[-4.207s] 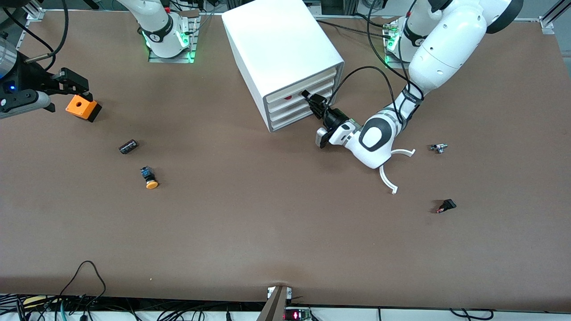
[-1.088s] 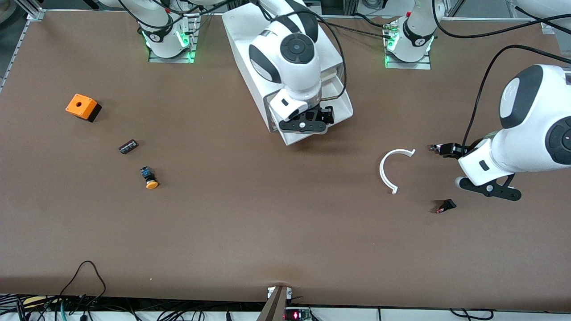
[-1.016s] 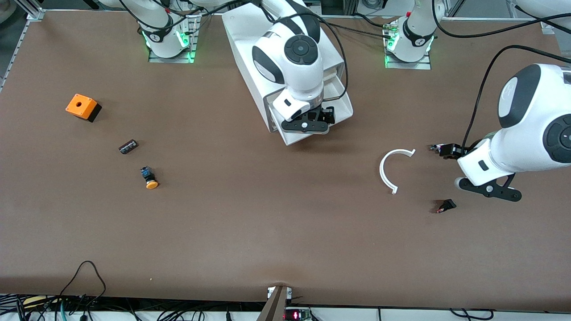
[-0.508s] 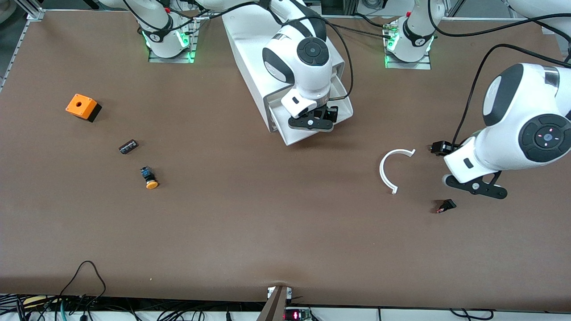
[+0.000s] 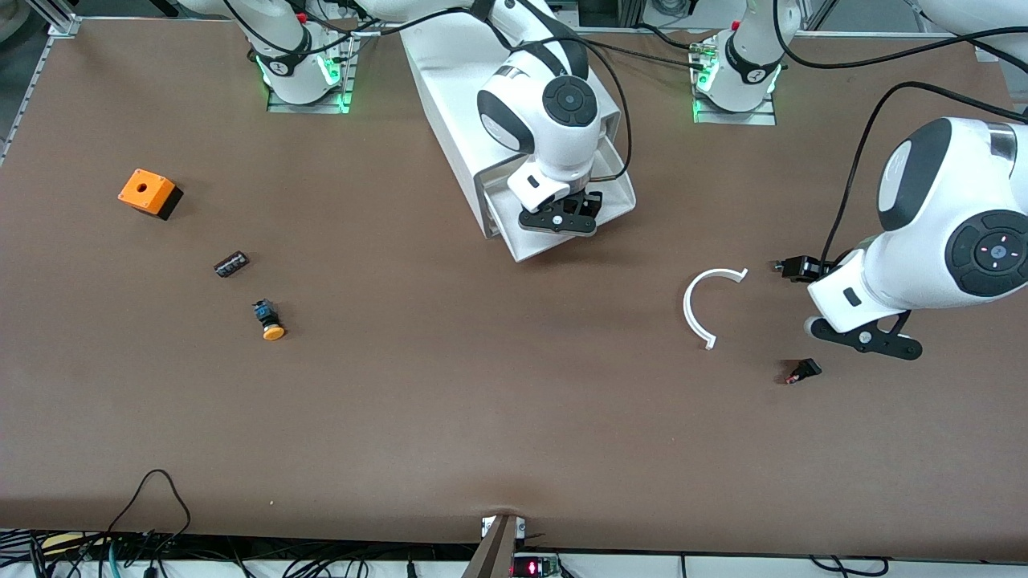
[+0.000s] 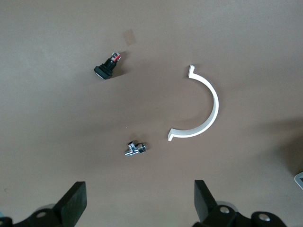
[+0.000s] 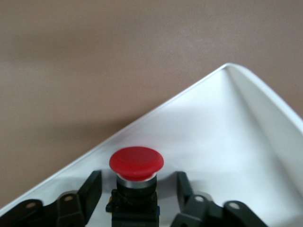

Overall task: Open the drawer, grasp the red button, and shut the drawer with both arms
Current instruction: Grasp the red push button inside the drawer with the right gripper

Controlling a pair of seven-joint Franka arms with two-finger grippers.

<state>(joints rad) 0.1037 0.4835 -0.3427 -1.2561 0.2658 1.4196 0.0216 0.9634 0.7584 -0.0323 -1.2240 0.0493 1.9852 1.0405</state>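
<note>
The white cabinet (image 5: 474, 80) stands at the table's middle, near the robots' bases. One drawer (image 5: 617, 186) is pulled out of it toward the front camera. My right gripper (image 5: 560, 218) is down in the open drawer. In the right wrist view it (image 7: 137, 191) is open, with a finger (image 7: 92, 189) on each side of the red-capped button (image 7: 136, 163) and a gap on both sides. The button stands on the drawer floor (image 7: 218, 142) and is hidden in the front view. My left gripper (image 5: 863, 339) hangs open and empty over the table at the left arm's end.
Under the left gripper (image 6: 139, 203) lie a white arc piece (image 6: 203, 109), a small metal part (image 6: 135, 149) and a small black part (image 6: 108, 68). At the right arm's end lie an orange box (image 5: 147, 193), a dark cylinder (image 5: 231, 263) and a yellow-capped button (image 5: 269, 319).
The drawer, shut at first, now stands open. The left arm has pulled away to its end of the table. The right gripper has come over the drawer and lowered around the button.
</note>
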